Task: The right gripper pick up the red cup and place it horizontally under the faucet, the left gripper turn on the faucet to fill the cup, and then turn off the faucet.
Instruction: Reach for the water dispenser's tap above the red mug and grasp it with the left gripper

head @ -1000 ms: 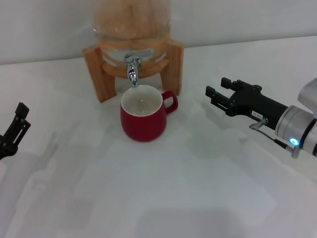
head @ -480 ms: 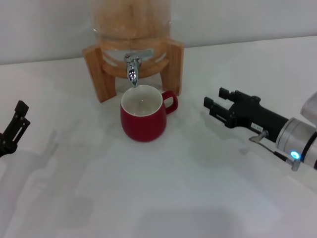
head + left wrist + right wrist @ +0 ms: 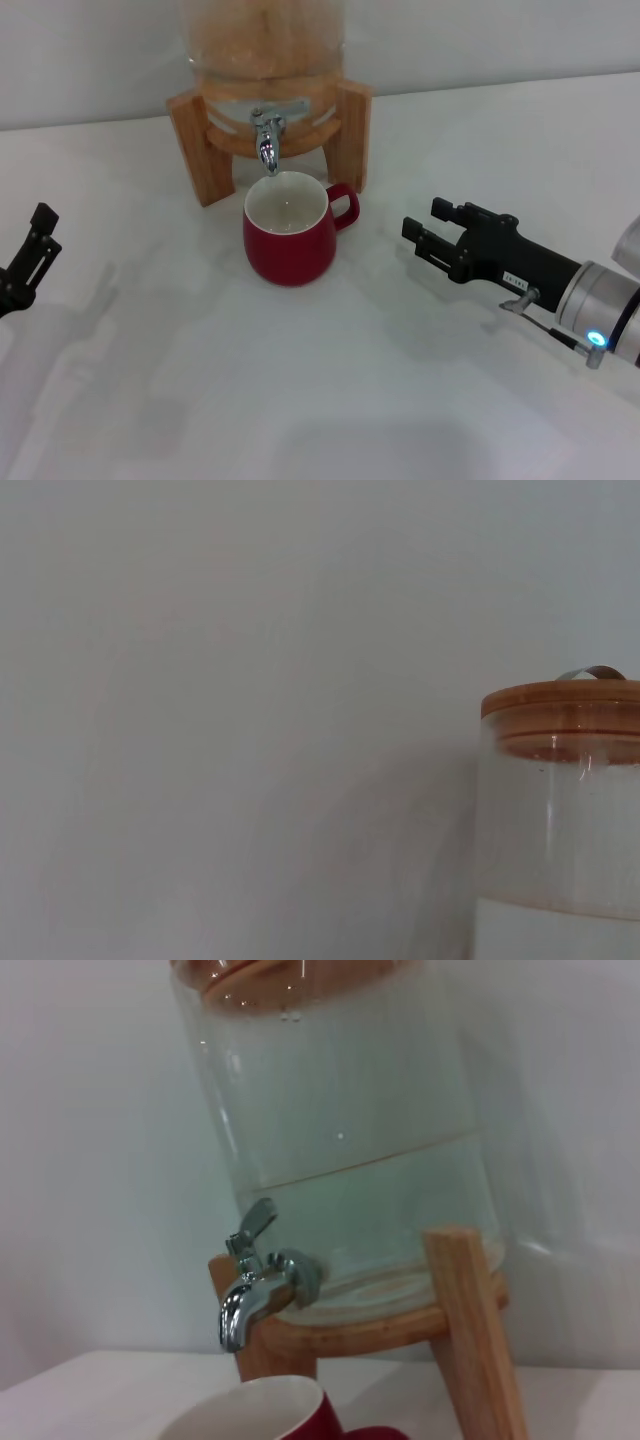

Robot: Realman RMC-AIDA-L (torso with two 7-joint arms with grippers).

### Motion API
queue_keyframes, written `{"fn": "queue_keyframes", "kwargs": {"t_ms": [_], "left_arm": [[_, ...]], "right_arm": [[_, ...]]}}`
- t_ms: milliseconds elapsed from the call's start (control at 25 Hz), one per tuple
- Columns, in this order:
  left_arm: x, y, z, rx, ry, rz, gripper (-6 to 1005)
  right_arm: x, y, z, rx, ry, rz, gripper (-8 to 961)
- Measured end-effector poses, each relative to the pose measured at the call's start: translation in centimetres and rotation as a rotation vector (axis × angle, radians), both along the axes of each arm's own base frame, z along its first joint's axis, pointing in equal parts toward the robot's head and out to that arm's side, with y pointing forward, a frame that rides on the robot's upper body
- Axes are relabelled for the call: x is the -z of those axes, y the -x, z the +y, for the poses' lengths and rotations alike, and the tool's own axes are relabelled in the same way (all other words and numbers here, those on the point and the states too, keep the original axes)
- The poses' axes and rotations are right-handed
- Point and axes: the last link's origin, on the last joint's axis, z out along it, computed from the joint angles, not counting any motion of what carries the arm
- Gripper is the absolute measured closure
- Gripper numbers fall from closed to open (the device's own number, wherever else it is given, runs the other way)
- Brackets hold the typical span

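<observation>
Right gripper: right gripper (image 3: 422,230) is hovering above the table (image 3: 300,400), its two black fingers standing apart with nothing between them, tips pointing toward the red cup and well clear of it.
Right arm: white-silver cylinder with black bands is reaching in from the right edge, a small blue light glowing on it.
Left gripper: left gripper (image 3: 30,262) is sitting at the left edge, well apart from the cup; whether its black fingers are parted cannot be told.
Table surface: white, matte and smooth, carrying soft grey shadows.
Red cup: red cup (image 3: 289,231) is standing upright on the table just in front of the wooden stand, directly below the spout; squat, rounded, glossy dark red outside, white inside, loop handle turned toward the right gripper.
Faucet: faucet (image 3: 266,134) is gleaming in polished chrome, spout curving down over the cup's mouth.
Wooden stand: wooden stand (image 3: 352,132) is cradling the dispenser on pale-grained legs.
Glass dispenser: glass dispenser (image 3: 350,1120) is showing clear curved walls, partly filled with liquid.
</observation>
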Motion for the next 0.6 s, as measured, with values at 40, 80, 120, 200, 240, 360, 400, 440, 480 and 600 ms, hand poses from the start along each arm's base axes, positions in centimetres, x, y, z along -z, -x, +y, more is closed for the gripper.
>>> {"fn": "queue_keyframes", "kwargs": {"t_ms": [40, 80, 120, 200, 240, 360, 400, 440, 480, 600], "left_arm": [[0.0, 0.0, 0.0, 0.0, 0.0, 0.0, 141], [0.0, 0.0, -0.1, -0.001, 0.0, 0.0, 141], [0.0, 0.1, -0.1, -0.002, 0.001, 0.0, 141], [0.0, 0.1, -0.1, -0.003, 0.001, 0.001, 141], [0.0, 0.1, -0.1, -0.004, 0.0, 0.001, 141], [0.0, 0.1, 0.0, -0.008, -0.001, 0.002, 141], [0.0, 0.1, 0.0, -0.009, -0.002, 0.002, 141], [0.0, 0.1, 0.1, -0.01, -0.002, 0.003, 141], [-0.1, 0.1, 0.2, -0.011, -0.003, 0.003, 141], [-0.1, -0.1, 0.6, -0.011, -0.005, 0.003, 141]], "right_arm": [[0.0, 0.0, -0.1, 0.0, -0.001, 0.001, 408], [-0.1, -0.2, -0.2, 0.005, -0.008, 0.003, 408], [-0.3, -0.4, -0.2, 0.01, -0.018, 0.005, 408], [-0.8, -0.8, -0.1, 0.018, -0.045, 0.009, 408], [-1.2, -1.0, 0.0, 0.022, -0.063, 0.011, 408], [-2.6, -1.5, 0.7, 0.038, -0.138, 0.006, 408], [-3.0, -1.6, 1.0, 0.044, -0.16, 0.006, 408], [-3.6, -1.8, 1.3, 0.054, -0.191, 0.004, 408], [-4.2, -2.0, 1.5, 0.064, -0.222, -0.001, 408], [-5.7, -2.6, 2.2, 0.088, -0.31, -0.017, 407]]}}
